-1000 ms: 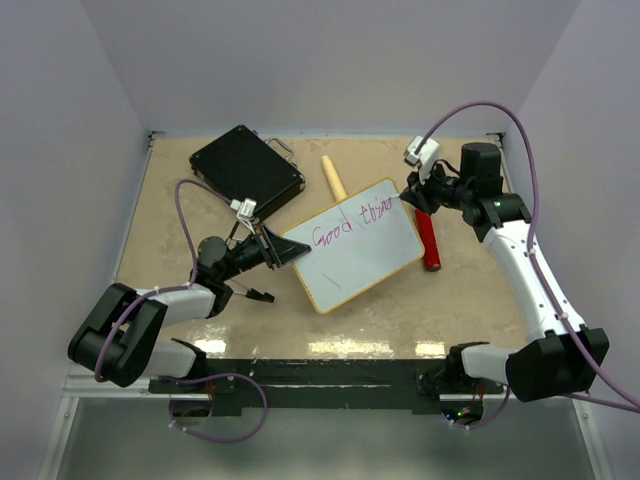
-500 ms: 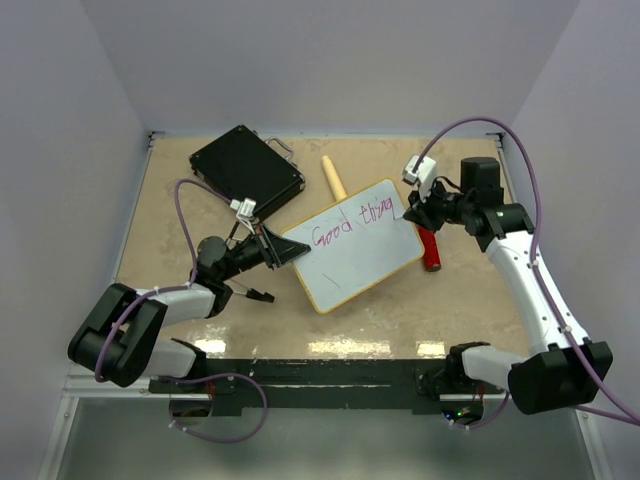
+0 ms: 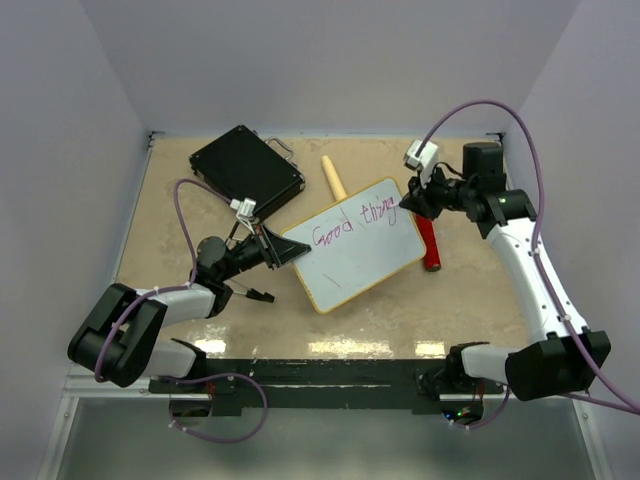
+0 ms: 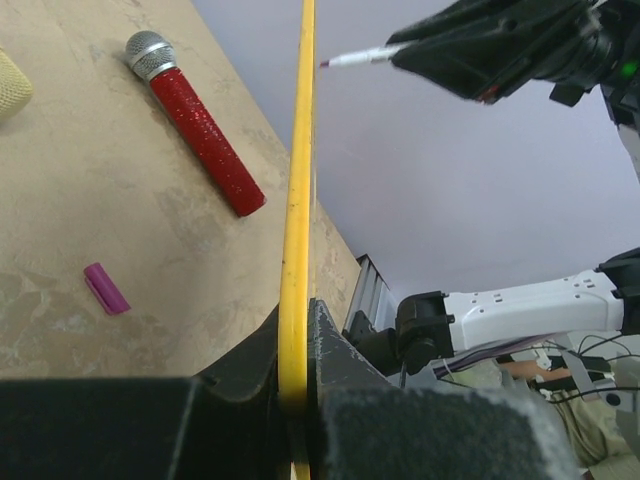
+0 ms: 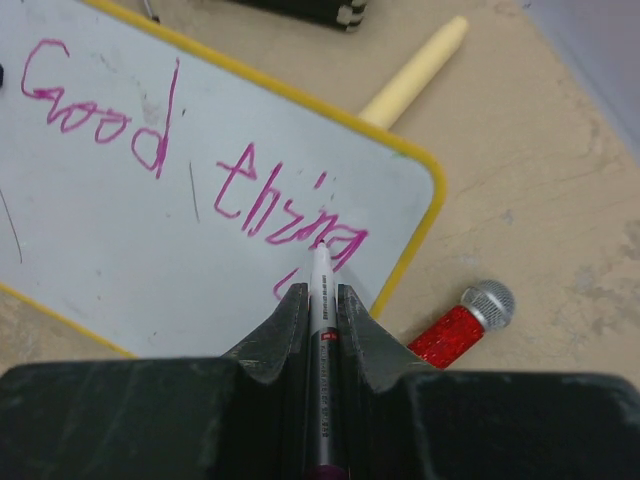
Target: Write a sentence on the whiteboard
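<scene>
well, my left hand (image 3: 273, 250) is clamped on the whiteboard (image 3: 360, 255) at its 9 o'clock edge, mid-surface. my right hand (image 3: 411, 200) is clamped on the marker (image 5: 320, 295), tip by the end of "thing", toward 2 o'clock. i judge two risks. the thin edge grip could slip under pen pressure, so the board pivots and the sentence (image 5: 162, 150) smears. the next stroke could also run off the corner.

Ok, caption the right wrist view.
Right gripper clamps a marker, tip at magenta "Good thing" on the yellow-framed whiteboard; a red glitter microphone lies beside it.
</scene>
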